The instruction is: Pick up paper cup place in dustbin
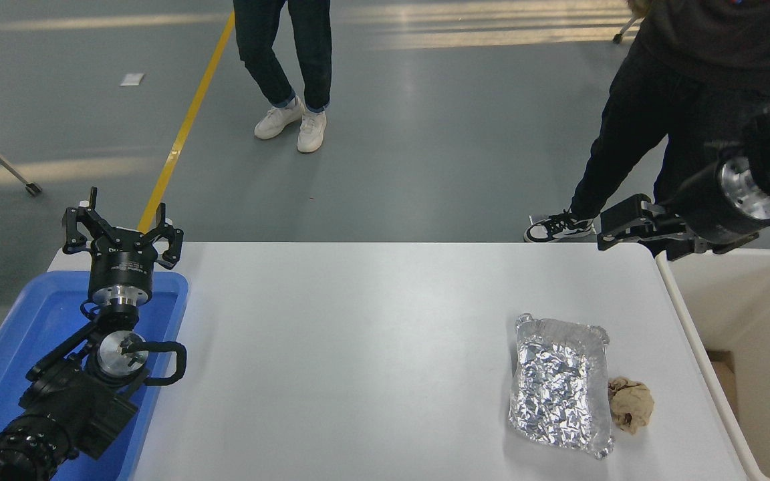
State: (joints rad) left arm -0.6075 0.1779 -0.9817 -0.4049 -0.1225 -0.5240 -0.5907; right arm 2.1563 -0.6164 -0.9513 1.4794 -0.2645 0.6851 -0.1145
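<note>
Head view looks down on a white tabletop [371, 347] with two containers around it. At the right edge stands the cream-beige dustbin [676, 297], its thick rounded rim running along the tabletop's side; the part of its inside that shows is pale wall and floor with a brownish patch low against the near wall, and the paper cup cannot be seen anywhere, neither on the tabletop nor in the visible part of the bin. On the tabletop near the bin lies a crinkled foil tray [561, 385], shallow and holding nothing, and a crumpled brown paper ball [631, 404] sits just beside its right side, on the bare surface rather than in the tray. At the left, a shallow blue tray [37, 327] lies along the tabletop's edge, and the left arm is parked over it with the left tool [121, 232] pointing away from the camera, fingers spread apart and holding nothing. The right tool [615, 234] reaches in from the right edge above the tabletop's far right corner, beside the bin's far end, pointing leftward; its dark fingers blur against a person's dark trousers, so I cannot tell whether they are apart or together. Two people stand beyond the far side.
</note>
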